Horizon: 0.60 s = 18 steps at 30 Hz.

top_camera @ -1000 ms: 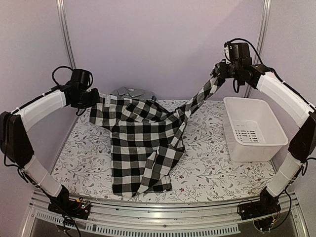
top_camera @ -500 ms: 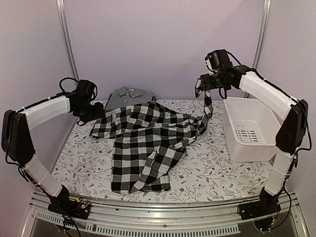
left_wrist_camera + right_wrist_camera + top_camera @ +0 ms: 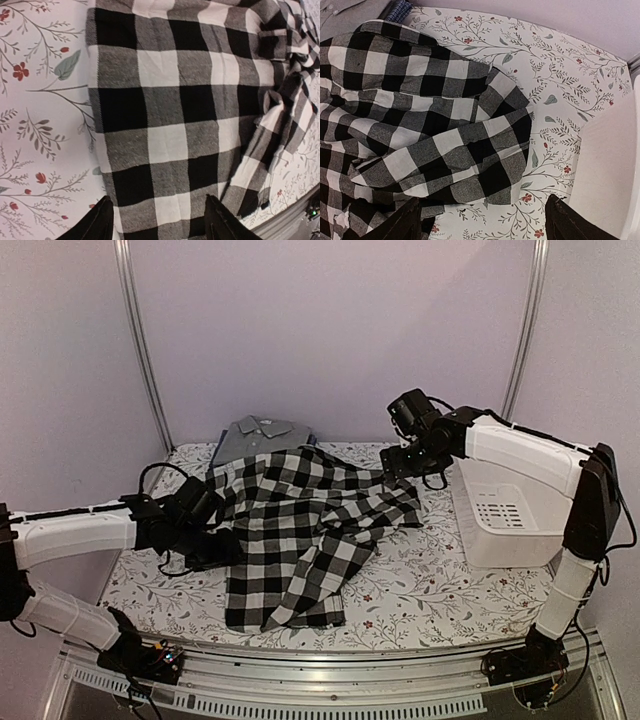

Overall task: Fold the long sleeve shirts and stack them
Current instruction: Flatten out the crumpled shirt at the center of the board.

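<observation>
Floral-print table [image 3: 450,590], lilac walls. Checked shirt [image 3: 300,530] lies rumpled mid-table.

- At its left edge: left gripper [image 3: 160,227], fingers [image 3: 97,222] spread above the cloth. Nothing pinched; contact unclear.
- Behind the checked shirt: grey shirt [image 3: 262,430], lower part hidden under it. Blue shirt [image 3: 400,8] shows only a sliver.
- Over its right sleeve: right gripper [image 3: 485,225], fingers wide apart, empty.
- Right of the checked shirt: white basket [image 3: 520,548], far rim partly behind the arm.

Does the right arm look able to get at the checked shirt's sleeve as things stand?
Probably yes. The right gripper hangs open well above the checked shirt's sleeve, with nothing between them; the white basket stands off to its side.
</observation>
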Available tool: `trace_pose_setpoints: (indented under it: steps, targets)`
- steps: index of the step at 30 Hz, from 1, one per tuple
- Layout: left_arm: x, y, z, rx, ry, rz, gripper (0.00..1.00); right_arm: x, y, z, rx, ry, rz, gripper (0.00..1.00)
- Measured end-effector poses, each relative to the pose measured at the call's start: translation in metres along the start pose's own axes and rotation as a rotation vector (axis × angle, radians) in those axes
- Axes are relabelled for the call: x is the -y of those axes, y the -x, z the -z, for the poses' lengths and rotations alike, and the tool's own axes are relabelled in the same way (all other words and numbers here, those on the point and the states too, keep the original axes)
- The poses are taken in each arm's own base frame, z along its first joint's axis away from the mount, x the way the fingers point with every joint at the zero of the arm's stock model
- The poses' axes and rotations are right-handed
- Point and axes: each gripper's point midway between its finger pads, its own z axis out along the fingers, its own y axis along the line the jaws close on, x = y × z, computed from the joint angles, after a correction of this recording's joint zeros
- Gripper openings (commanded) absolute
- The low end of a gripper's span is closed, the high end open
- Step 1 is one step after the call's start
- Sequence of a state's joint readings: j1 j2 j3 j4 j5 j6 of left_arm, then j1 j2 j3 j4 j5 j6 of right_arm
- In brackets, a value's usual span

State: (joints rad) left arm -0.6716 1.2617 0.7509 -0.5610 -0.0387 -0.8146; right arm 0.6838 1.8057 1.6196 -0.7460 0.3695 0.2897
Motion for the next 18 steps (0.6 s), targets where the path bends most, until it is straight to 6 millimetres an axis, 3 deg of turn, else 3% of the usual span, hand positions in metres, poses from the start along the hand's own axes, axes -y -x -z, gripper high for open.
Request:
trace_pose_setpoints:
  steps: [3, 6, 12, 18]
  targets:
    - [0.026, -0.019, 0.001, -0.022, -0.060, -0.041, 0.62, 0.005, -0.016, -0.012, -0.039, 0.005, -0.047, 0.80]
    - [0.053, -0.026, 0.001, -0.025, -0.126, -0.085, 0.63, 0.001, -0.039, -0.023, -0.094, 0.020, -0.073, 0.78]
    - [0.107, -0.003, -0.019, -0.009, -0.193, -0.138, 0.63, -0.007, -0.064, -0.049, -0.160, 0.023, -0.143, 0.77]
    - [0.139, 0.003, -0.046, -0.027, -0.221, -0.215, 0.65, 0.002, -0.113, -0.085, -0.272, -0.020, -0.209, 0.74]
